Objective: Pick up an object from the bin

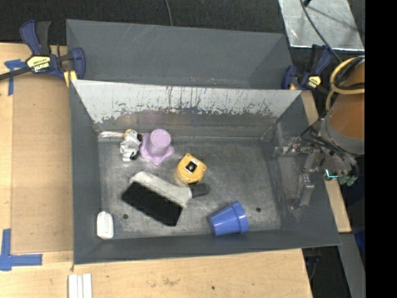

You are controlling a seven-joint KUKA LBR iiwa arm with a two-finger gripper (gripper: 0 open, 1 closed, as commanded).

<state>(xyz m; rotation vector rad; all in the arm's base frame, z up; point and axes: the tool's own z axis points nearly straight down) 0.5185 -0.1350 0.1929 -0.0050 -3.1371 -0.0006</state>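
My gripper (304,186) hangs at the bin's right side, close against the sloping right wall and above the floor, with nothing seen in it. The nearest loose thing is a blue plastic cup (229,220), lying on its side near the front wall, to the lower left of the gripper and well apart from it. Further left, near the middle of the floor, sits a round yellow tape measure (190,169).
A wide brush with black bristles and a whitish body (155,199) lies left of centre, touching the tape measure. An upturned lilac cup (156,146) and a small silvery figure (129,144) stand at the back left. A small white piece (105,225) lies in the front left corner.
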